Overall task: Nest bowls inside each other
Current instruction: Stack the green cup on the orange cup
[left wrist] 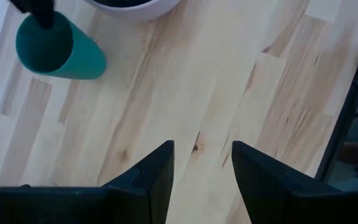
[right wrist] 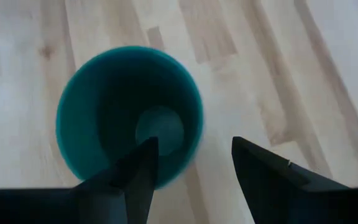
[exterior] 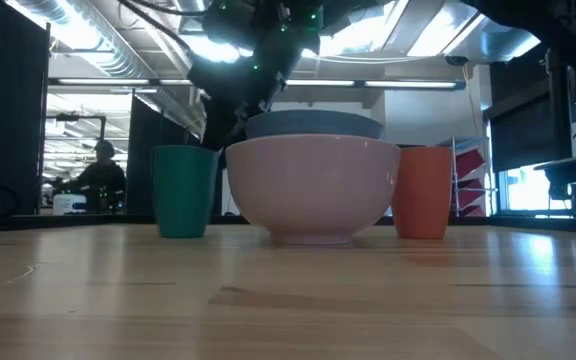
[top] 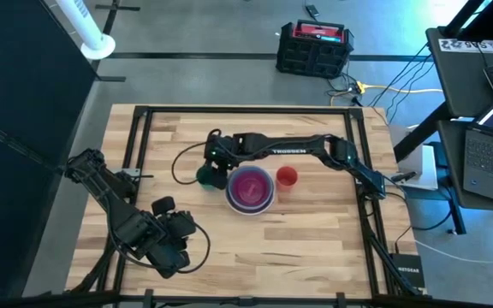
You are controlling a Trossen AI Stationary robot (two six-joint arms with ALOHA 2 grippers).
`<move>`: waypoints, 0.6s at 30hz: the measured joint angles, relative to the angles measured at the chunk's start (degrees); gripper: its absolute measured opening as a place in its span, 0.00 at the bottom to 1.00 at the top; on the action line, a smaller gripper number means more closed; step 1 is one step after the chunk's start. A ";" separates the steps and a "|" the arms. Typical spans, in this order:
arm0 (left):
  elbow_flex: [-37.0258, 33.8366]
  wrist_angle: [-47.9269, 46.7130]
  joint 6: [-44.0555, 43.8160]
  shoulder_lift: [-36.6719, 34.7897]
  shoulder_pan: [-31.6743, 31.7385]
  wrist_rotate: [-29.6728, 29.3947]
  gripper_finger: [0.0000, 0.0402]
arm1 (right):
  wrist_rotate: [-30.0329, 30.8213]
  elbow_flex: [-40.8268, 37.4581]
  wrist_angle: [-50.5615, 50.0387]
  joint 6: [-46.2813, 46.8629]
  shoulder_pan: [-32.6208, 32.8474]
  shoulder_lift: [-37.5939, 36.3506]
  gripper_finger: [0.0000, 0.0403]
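- Butcher-block table (top: 315, 248) is carrying the whole scene, with a concrete floor, a red-and-black case and laptops lying beyond its far and right edges.
- Near the middle of the table the bowls (top: 250, 190) are sitting as one nested stack, the magenta one showing innermost from above; judging by that, the nesting itself is looking done.
- From the low view, the pale pink bowl (exterior: 313, 188) is standing outermost, with a blue rim (exterior: 314, 124) rising just above it, so the stack is seating evenly and not tipping.
- A small green cup (top: 205, 177) is standing upright just left of the stack and a small red cup (top: 287, 177) just right of it; neither is belonging inside the bowls.
- The right gripper (right wrist: 192, 163) is reaching across from the right side and hanging directly over the green cup, its fingers parted and gripping nothing; one finger is lining up over the cup's mouth, the other outside its wall, probably to pinch the rim.
- The left gripper (left wrist: 202, 167) is waiting at the near left of the table, parted and empty, keeping clear of the working arm.
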 joint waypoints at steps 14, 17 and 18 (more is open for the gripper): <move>0.00 -1.00 -0.28 0.00 -0.19 0.12 0.36 | -2.07 1.15 0.85 -2.39 0.43 1.97 0.01; 0.00 -1.03 -0.18 0.00 -0.19 0.12 0.36 | -1.44 3.04 1.01 -2.93 0.41 1.97 0.01; 0.00 -1.03 -0.16 0.00 -0.19 0.12 0.36 | -1.32 3.91 0.60 -3.23 0.31 1.97 0.00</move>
